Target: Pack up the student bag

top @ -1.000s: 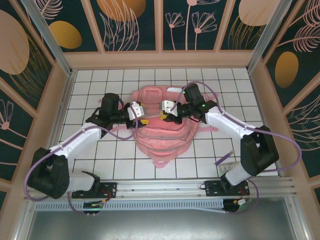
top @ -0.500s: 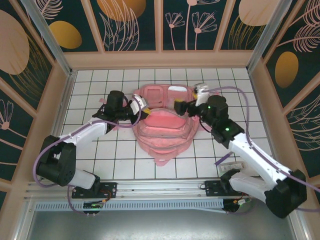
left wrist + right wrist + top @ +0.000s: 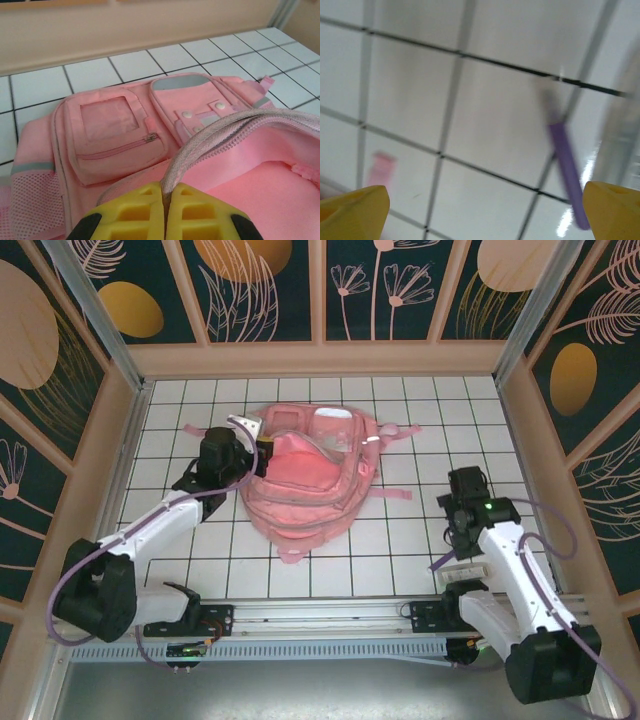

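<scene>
The pink student bag [image 3: 305, 480] lies on the white tiled table, a little left of centre, with loose straps trailing to both sides. My left gripper [image 3: 260, 448] is at its left upper edge. In the left wrist view its yellow fingers [image 3: 145, 210] are shut [image 3: 166, 189] on the zippered rim of the bag's open main compartment, with the front pockets [image 3: 115, 127] and pink lining [image 3: 260, 185] beyond. My right gripper [image 3: 461, 532] is apart from the bag, at the near right over bare tiles. It stands open [image 3: 485, 200] with nothing between its fingers.
A short purple stick lies on the tiles under my right gripper, near the right arm's base. A pink strap tip [image 3: 381, 169] lies at the left of that view. Wooden walls [image 3: 320, 358] ring the table.
My right gripper has let go of the bag, opened wide and drawn back to the near right. My left gripper has shut on the rim, and the bag has shifted left.
</scene>
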Robot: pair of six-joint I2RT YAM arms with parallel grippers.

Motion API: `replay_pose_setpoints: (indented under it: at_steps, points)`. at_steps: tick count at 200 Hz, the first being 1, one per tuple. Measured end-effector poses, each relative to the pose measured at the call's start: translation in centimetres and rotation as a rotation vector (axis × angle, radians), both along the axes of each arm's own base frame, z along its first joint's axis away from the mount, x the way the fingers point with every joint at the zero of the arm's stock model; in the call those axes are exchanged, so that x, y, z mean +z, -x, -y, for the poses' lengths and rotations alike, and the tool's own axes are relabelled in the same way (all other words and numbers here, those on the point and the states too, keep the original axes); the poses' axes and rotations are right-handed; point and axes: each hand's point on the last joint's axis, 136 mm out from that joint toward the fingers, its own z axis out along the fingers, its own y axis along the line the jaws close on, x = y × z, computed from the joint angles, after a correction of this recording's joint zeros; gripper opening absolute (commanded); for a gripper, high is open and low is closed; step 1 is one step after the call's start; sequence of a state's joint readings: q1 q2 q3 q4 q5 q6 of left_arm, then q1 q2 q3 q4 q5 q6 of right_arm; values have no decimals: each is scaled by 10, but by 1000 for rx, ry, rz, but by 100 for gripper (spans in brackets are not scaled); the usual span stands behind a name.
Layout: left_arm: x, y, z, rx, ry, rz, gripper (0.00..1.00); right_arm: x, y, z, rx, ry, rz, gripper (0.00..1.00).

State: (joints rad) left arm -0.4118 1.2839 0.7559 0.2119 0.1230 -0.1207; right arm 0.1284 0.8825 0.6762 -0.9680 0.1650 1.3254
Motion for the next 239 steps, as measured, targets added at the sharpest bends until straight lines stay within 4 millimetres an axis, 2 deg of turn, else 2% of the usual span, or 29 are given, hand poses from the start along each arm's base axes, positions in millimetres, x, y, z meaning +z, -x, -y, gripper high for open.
replay_pose_setpoints:
  at_steps: [17, 23, 29, 42, 104, 120, 127, 142, 154, 169, 183, 202, 213, 227, 239]
  points:
    - [2, 5, -6, 31, 22, -8, 0, -18, 16, 6, -32, -30, -52, 83]
    - [1, 7, -6, 36, 29, -13, 0, -24, 20, 6, -25, -39, -73, 75]
    - [1, 9, -5, 34, 36, -18, 0, -30, 22, 6, -7, -45, -89, 67]
    - [0, 14, 0, 21, 49, -30, 0, -38, 20, 3, 44, -52, -111, 59]
    - [-1, 37, 51, -195, 152, -82, 0, -61, -1, 1, 236, -18, -183, 60]
    - [-3, 41, 62, -251, 178, -96, 0, -69, -3, -2, 266, -31, -182, 50]
    - [-5, 42, 66, -271, 185, -104, 0, -69, -10, -6, 285, -46, -152, 47]
    - [-9, 44, 74, -309, 204, -120, 0, -75, -18, -12, 321, -67, -139, 34]
    - [-10, 46, 79, -335, 218, -126, 0, -81, -16, -13, 329, -74, -168, 29]
    - [-12, 47, 83, -358, 227, -135, 0, -82, -15, -13, 347, -71, -190, 32]
    - [-11, 47, 86, -373, 233, -142, 0, -82, -17, -14, 353, -74, -201, 46]
    - [-7, 44, 90, -385, 238, -142, 0, -80, -23, -16, 368, -80, -206, 48]
    - [-6, 43, 91, -388, 239, -143, 0, -78, -24, -16, 376, -78, -223, 54]
    - [-7, 44, 92, -396, 242, -149, 0, -69, -28, -14, 384, -70, -233, 64]
    - [-8, 44, 94, -404, 245, -158, 0, -55, -34, -12, 374, -56, -231, 66]
